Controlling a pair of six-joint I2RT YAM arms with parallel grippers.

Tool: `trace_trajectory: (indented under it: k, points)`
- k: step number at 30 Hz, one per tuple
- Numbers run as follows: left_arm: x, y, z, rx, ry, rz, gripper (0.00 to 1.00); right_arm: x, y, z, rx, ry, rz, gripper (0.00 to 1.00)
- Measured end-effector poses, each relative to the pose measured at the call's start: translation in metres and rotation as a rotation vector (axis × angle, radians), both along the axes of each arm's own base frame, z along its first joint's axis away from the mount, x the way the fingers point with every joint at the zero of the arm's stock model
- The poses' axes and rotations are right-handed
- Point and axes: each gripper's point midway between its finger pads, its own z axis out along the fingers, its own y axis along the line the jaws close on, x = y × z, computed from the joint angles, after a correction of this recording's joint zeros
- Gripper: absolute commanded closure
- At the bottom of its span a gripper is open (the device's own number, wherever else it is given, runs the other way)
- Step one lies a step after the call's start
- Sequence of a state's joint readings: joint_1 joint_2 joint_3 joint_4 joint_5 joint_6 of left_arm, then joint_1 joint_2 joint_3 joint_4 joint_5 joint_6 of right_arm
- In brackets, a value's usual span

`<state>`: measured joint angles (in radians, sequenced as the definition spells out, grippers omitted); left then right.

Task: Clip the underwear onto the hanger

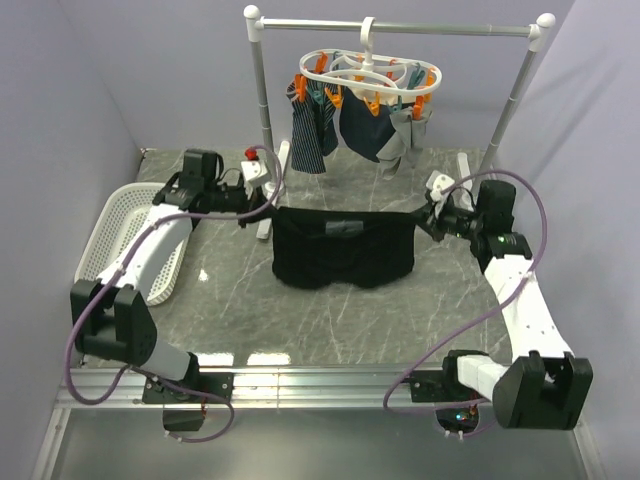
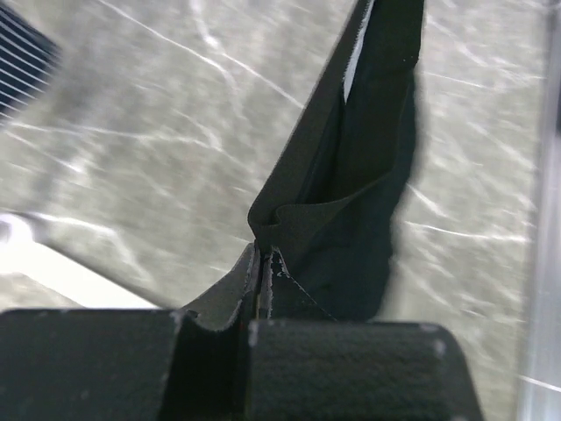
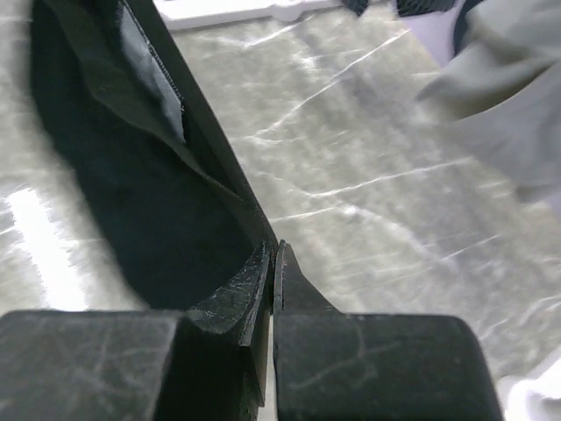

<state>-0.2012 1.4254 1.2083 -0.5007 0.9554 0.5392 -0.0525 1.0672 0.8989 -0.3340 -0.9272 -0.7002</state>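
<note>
As L-claw [image 2: 263,256], R-claw [image 3: 272,252] pinch underwear [image 1: 345,250], tag [image 3: 151,74] blurred

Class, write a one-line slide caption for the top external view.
Left gripper and right gripper hold the underwear stretched between them, the hanger beyond.

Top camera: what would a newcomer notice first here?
The black underwear, stretched wide across mid-table, with the jaws of the left arm and right arm shut on its top corners. Behind it, the white hanger with orange and teal pegs hangs from the metal rail, carrying a few garments.
</note>
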Motion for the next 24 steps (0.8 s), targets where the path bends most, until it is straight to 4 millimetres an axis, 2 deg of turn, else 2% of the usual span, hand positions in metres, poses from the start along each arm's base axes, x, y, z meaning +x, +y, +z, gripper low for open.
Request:
trace_trajectory:
  k: [2,5,7,9,10,12,13,14,15,16,17,18,20,23,24]
  points:
    - [0.019,-0.002,0.007,0.008,-0.034,0.004,1.0,0.013,-0.002,0.008,-0.007,-0.021,-0.001,1.0]
    - [0.032,-0.004,0.03,0.012,-0.132,-0.017,1.0,0.02,-0.003,0.027,-0.041,-0.118,0.024,1.0]
    - [0.03,-0.005,0.04,0.02,-0.188,-0.039,1.0,0.017,-0.003,0.031,-0.083,-0.186,0.055,1.0]
    - [0.017,-0.008,0.038,0.046,-0.233,-0.087,1.0,0.012,-0.003,0.026,-0.145,-0.256,0.098,1.0]
    - [0.007,-0.011,0.032,0.066,-0.245,-0.12,0.99,0.007,-0.005,0.015,-0.185,-0.274,0.123,1.0]
    - [-0.018,-0.021,0.007,0.12,-0.258,-0.206,0.93,-0.002,-0.008,-0.017,-0.266,-0.276,0.171,0.81]
    - [-0.035,-0.025,-0.011,0.153,-0.245,-0.257,0.72,-0.007,-0.011,-0.035,-0.312,-0.265,0.194,0.7]
    - [-0.052,-0.027,-0.033,0.194,-0.227,-0.315,0.6,-0.015,-0.016,-0.062,-0.37,-0.233,0.225,0.49]
    - [-0.072,-0.028,-0.056,0.239,-0.195,-0.375,0.5,-0.022,-0.021,-0.082,-0.415,-0.195,0.248,0.44]
    - [-0.091,-0.027,-0.078,0.285,-0.158,-0.435,0.27,-0.03,-0.028,-0.103,-0.463,-0.157,0.274,0.42]
    - [-0.109,-0.024,-0.096,0.326,-0.123,-0.489,0.23,-0.038,-0.033,-0.117,-0.501,-0.127,0.296,0.39]
    - [-0.127,-0.018,-0.109,0.358,-0.076,-0.532,0.22,-0.044,-0.038,-0.125,-0.526,-0.103,0.307,0.38]
    - [-0.14,-0.012,-0.114,0.389,-0.036,-0.56,0.21,-0.051,-0.045,-0.127,-0.553,-0.078,0.316,0.35]
    - [-0.13,-0.013,-0.097,0.4,-0.057,-0.545,0.29,-0.047,-0.047,-0.109,-0.555,-0.079,0.299,0.39]
    - [-0.12,-0.018,-0.086,0.395,-0.078,-0.531,0.36,-0.044,-0.046,-0.102,-0.541,-0.071,0.277,0.42]
